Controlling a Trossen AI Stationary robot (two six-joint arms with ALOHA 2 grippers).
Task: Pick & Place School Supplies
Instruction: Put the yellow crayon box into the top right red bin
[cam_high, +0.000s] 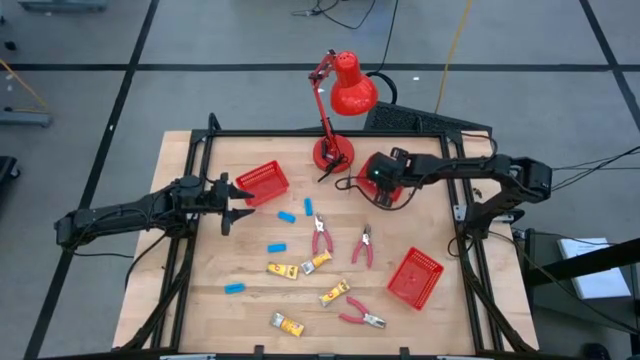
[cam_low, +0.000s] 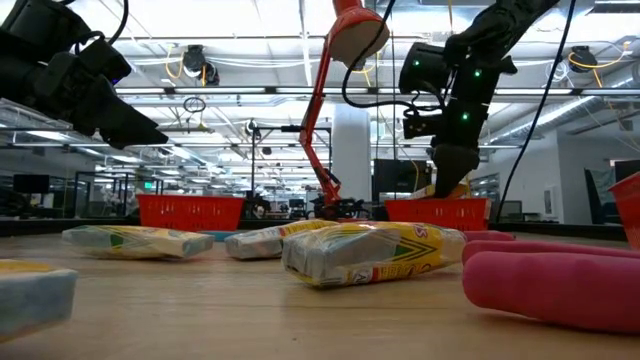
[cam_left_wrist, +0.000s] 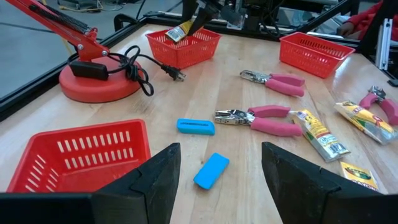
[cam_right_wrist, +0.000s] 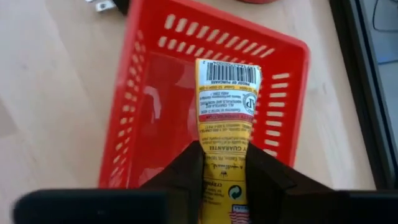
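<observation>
Between my right gripper's (cam_right_wrist: 225, 165) fingers I'm holding a yellow packet (cam_right_wrist: 225, 112), its long axis pointing down into the far red basket (cam_right_wrist: 143, 93) directly beneath. Left gripper (cam_left_wrist: 217, 171) is waiting wide at the left, blue blocks (cam_left_wrist: 210, 170) just ahead.

I see an even, bright light over the whole table (cam_high: 200, 310) in the high view, with only short soft shadows beside the small things. In the low view the ceiling lights (cam_low: 250, 20) behind are very strong and burn out to white, so the arms look almost like black shapes against them. There the nearest things are in fair focus: the yellow packet's print is clear, and so is the pink handle's outline. In my right wrist view the red basket (cam_right_wrist: 149, 99) is slightly blurred. The left wrist view is clear, with a little glare on the wood.
</observation>
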